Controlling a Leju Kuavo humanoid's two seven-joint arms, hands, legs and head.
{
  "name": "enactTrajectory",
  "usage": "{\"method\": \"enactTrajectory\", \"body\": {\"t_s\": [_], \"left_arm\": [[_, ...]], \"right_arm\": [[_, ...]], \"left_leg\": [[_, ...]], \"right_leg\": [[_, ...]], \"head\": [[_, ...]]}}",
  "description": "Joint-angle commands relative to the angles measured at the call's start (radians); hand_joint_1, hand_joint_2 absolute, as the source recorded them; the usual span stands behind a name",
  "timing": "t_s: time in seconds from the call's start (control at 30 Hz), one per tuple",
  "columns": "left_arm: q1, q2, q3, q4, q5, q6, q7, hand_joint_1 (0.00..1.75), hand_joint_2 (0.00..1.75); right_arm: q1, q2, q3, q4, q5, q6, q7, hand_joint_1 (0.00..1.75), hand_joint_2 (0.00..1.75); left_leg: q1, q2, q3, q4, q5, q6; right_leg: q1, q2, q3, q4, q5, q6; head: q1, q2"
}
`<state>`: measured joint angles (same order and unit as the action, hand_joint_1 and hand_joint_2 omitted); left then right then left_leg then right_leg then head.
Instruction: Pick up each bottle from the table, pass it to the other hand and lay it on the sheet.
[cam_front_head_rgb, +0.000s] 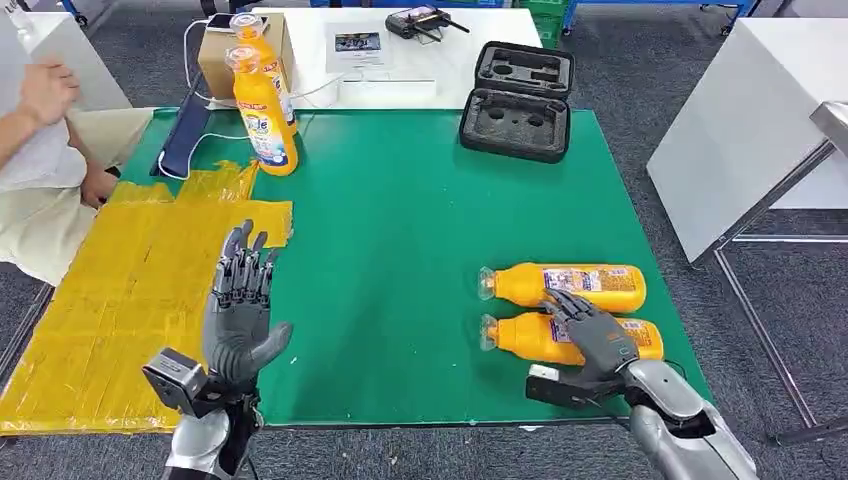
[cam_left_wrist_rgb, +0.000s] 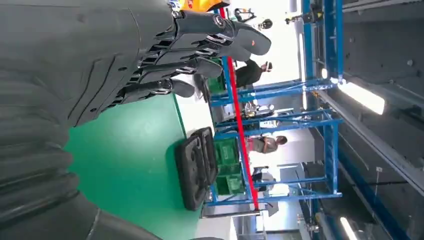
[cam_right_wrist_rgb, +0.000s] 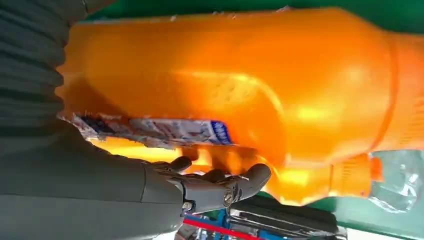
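Observation:
Two orange bottles lie side by side on the green table (cam_front_head_rgb: 400, 250) at the front right: a far bottle (cam_front_head_rgb: 565, 285) and a near bottle (cam_front_head_rgb: 520, 338). My right hand (cam_front_head_rgb: 590, 335) rests on top of the near bottle, its fingers reaching over into the gap between the two. Up close, the near bottle (cam_right_wrist_rgb: 225, 75) lies against my right hand (cam_right_wrist_rgb: 150, 190), with the far bottle (cam_right_wrist_rgb: 310, 180) beyond the fingers (cam_right_wrist_rgb: 235, 187). My left hand (cam_front_head_rgb: 240, 300) is raised and empty, fingers straight, over the edge of the yellow sheet (cam_front_head_rgb: 110, 300). The left hand (cam_left_wrist_rgb: 125, 60) holds nothing.
Two more orange bottles (cam_front_head_rgb: 265, 115) stand upright at the back left by a cardboard box (cam_front_head_rgb: 220, 55). A black foam case (cam_front_head_rgb: 517, 100) lies open at the back. A person (cam_front_head_rgb: 40, 150) sits at the left. A white table (cam_front_head_rgb: 740, 130) stands to the right.

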<state>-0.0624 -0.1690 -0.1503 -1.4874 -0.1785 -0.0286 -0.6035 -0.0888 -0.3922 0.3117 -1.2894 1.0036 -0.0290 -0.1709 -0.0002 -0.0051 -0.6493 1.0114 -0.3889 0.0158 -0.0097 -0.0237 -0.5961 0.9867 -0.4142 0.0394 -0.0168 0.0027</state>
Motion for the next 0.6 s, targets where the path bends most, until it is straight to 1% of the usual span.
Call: {"method": "enactTrajectory", "body": {"t_s": [0.03,0.13,0.17,0.2,0.23,0.3,0.33,0.37,0.5,0.53,0.57,0.6], "left_arm": [[-0.049,0.010,-0.016,0.074,0.001,0.000,0.008,0.00,1.75],[-0.045,0.010,-0.013,0.074,0.002,0.001,0.009,0.00,1.75],[-0.043,0.009,-0.010,0.073,0.002,0.003,0.010,0.00,1.75],[-0.041,0.009,-0.008,0.074,0.003,0.004,0.010,0.00,1.75],[-0.041,0.009,-0.008,0.074,0.003,0.004,0.010,0.00,1.75],[-0.040,0.009,-0.008,0.074,0.003,0.004,0.010,0.00,1.75],[-0.040,0.009,-0.008,0.074,0.003,0.004,0.010,0.00,1.75],[-0.041,0.008,-0.008,0.075,0.003,0.004,0.010,0.00,1.75],[-0.044,0.009,-0.007,0.076,0.003,0.004,0.010,0.00,1.75],[-0.046,0.009,-0.007,0.076,0.003,0.004,0.010,0.00,1.75],[-0.049,0.010,-0.008,0.079,0.004,0.004,0.011,0.00,1.75],[-0.051,0.010,-0.009,0.082,0.005,0.003,0.012,0.00,1.75]], "right_arm": [[-0.049,0.001,-0.027,0.110,-0.017,0.023,-0.001,0.00,1.75],[-0.040,-0.019,-0.036,0.100,-0.021,0.026,-0.002,0.00,1.75],[-0.029,-0.025,-0.044,0.086,-0.023,0.028,0.000,0.00,1.75],[-0.022,-0.032,-0.048,0.081,-0.023,0.030,0.002,0.00,1.75],[-0.022,-0.032,-0.048,0.081,-0.023,0.030,0.002,0.00,1.75],[-0.020,-0.035,-0.050,0.081,-0.023,0.030,0.002,0.00,1.75],[-0.020,-0.035,-0.050,0.081,-0.023,0.030,0.002,0.00,1.75],[-0.016,-0.035,-0.049,0.072,-0.023,0.036,0.006,0.00,1.75],[0.010,-0.074,-0.068,0.059,-0.025,0.061,0.020,0.00,1.75],[0.013,-0.082,-0.070,0.061,-0.024,0.067,0.019,0.00,1.75],[0.020,-0.099,-0.067,0.059,-0.023,0.084,0.017,0.00,1.75],[0.027,-0.113,-0.071,0.055,-0.024,0.092,0.016,0.00,1.75]], "left_leg": [[0.000,0.000,0.004,-0.001,-0.001,-0.001],[0.000,0.000,0.004,-0.001,-0.001,0.000],[0.000,0.000,0.006,-0.001,-0.002,-0.001],[0.000,0.000,0.004,-0.001,-0.001,-0.001],[0.000,-0.001,0.006,-0.001,-0.002,-0.001],[-0.001,-0.001,0.004,-0.001,-0.001,0.000],[-0.001,0.000,0.007,-0.001,-0.002,-0.001],[-0.001,0.000,0.005,-0.001,-0.001,-0.001],[-0.001,-0.001,0.007,-0.001,-0.002,-0.001],[-0.001,-0.002,0.004,-0.001,-0.001,-0.001],[-0.001,-0.002,0.006,-0.001,-0.002,-0.001],[-0.001,-0.003,0.004,-0.001,-0.001,-0.001]], "right_leg": [[0.000,0.001,0.005,-0.001,-0.001,-0.001],[0.000,0.001,0.004,-0.001,-0.001,-0.001],[-0.001,0.001,0.007,-0.002,-0.002,-0.001],[0.000,0.001,0.004,-0.001,-0.001,-0.001],[0.000,0.001,0.007,-0.002,-0.002,-0.001],[-0.001,0.000,0.004,-0.001,-0.001,-0.001],[-0.001,0.001,0.007,-0.002,-0.002,-0.001],[-0.001,0.001,0.006,-0.002,-0.001,-0.001],[-0.001,0.000,0.007,-0.002,-0.002,-0.001],[-0.001,-0.001,0.005,-0.001,-0.002,-0.001],[-0.001,-0.001,0.007,-0.001,-0.003,-0.001],[-0.001,-0.002,0.005,-0.001,-0.002,-0.001]], "head": [[0.000,0.000],[0.000,0.000],[0.000,0.000],[0.000,0.000],[0.000,0.000],[0.000,0.000],[0.000,0.000],[0.000,0.000],[0.000,0.000],[0.000,0.000],[0.000,0.000],[0.000,0.000]]}}
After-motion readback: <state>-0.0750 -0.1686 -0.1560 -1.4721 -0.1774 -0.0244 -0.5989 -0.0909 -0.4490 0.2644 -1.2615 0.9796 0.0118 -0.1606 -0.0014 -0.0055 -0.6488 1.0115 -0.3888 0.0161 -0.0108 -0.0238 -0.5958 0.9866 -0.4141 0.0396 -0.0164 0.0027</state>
